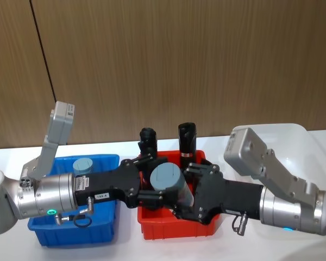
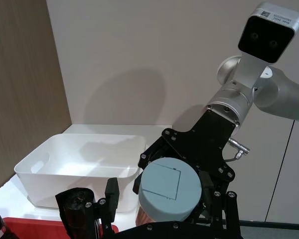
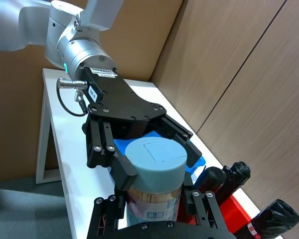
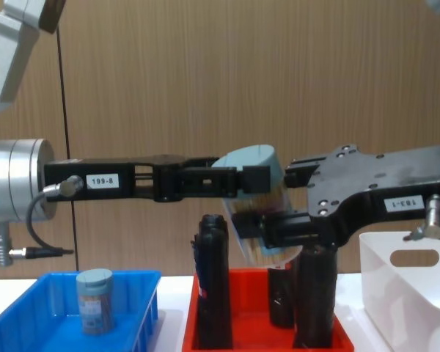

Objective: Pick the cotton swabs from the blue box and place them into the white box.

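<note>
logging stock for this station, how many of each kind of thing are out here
cotton swab jars: 2 (one held up over the red tray, one in the blue box)
black wrapped rolls: 3 (upright in the red tray)
bins: 3 (blue box, red tray, white box)
total: 8

Above the red tray (image 1: 174, 231): we found the right gripper clamped on the cotton swabs jar (image 1: 167, 178), with the open left gripper crowding its other side.
Under the jar: upright black rolls (image 4: 213, 279) blocked any straight descent.
White box (image 1: 293, 138): its open top gave us room.
Blue box (image 1: 70, 236): a second jar (image 1: 82, 165) stood inside, and the left arm crossed above.
</note>
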You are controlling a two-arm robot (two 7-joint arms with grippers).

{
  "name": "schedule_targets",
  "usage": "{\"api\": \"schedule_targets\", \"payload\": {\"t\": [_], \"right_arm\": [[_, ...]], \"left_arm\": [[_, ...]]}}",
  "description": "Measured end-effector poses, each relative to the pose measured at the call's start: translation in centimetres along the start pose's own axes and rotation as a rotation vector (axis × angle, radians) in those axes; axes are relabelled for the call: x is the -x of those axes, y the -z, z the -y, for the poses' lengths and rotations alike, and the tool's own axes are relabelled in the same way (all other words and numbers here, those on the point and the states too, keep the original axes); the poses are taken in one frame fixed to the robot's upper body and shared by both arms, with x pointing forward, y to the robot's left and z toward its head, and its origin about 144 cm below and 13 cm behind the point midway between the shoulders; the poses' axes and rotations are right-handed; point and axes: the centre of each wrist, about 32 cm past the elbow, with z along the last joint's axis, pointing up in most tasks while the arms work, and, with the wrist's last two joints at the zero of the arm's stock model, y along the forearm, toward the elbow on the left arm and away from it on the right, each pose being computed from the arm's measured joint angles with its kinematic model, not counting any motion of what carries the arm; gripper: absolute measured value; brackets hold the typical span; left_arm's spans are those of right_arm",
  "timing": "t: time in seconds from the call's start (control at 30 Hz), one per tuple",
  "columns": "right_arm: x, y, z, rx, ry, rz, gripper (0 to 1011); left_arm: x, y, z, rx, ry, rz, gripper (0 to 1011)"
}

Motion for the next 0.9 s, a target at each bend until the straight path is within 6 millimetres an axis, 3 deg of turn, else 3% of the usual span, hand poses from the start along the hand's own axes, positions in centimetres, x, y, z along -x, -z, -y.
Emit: {"api": "schedule_targets", "payload": {"t": [0.53, 0.9], "right_arm": [[-0.7, 0.9, 0.4, 0.010, 0.073, -0.018, 650], [-2.6, 2.9, 1.8, 0.050, 0.202, -0.056, 650]], "left_arm": [[0.0, 0.0, 0.0, 0.000, 0.000, 0.000, 1004], [0.0, 0.0, 0.0, 0.000, 0.001, 0.000, 1004]]}}
